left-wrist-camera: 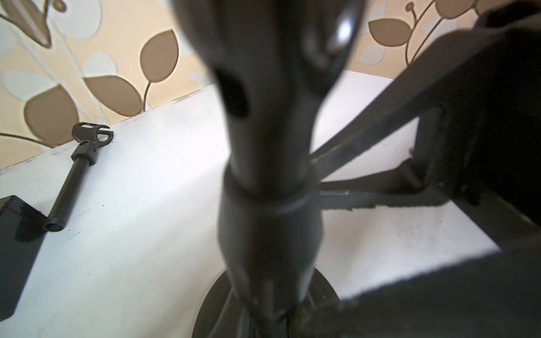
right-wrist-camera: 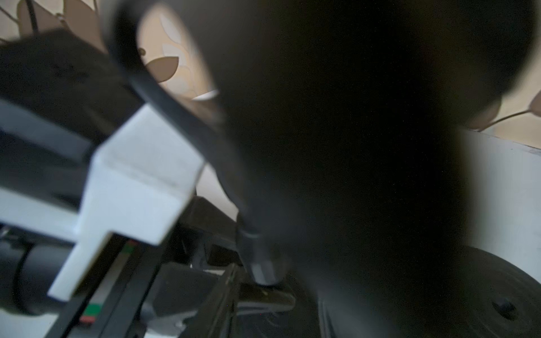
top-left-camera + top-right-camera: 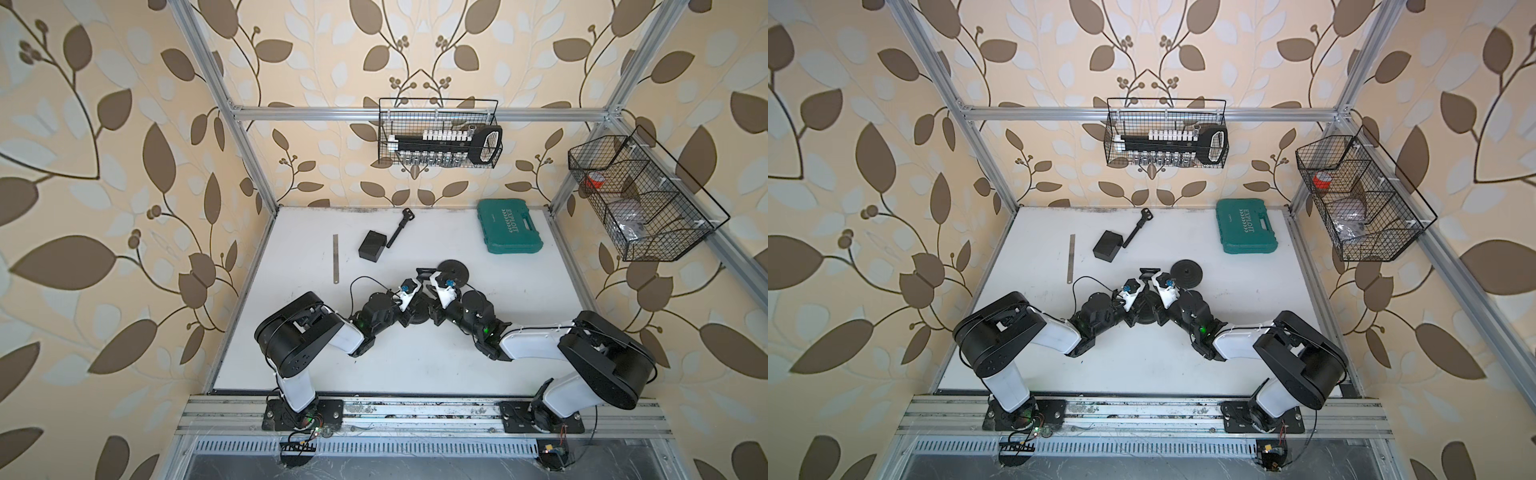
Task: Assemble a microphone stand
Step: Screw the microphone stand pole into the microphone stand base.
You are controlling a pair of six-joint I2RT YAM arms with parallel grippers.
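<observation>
Black pole (image 1: 263,181) stands upright on its round base (image 1: 210,316) mid-surface (image 3: 415,365) with my left jaws clenched on it, right jaws I can't tell; clip rod (image 3: 400,227) lies unattached behind.

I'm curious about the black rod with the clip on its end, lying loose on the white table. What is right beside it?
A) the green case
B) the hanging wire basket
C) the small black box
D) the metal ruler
C: in a top view the black rod lies with its plain end right beside the small black box, well apart from the green case.
</observation>
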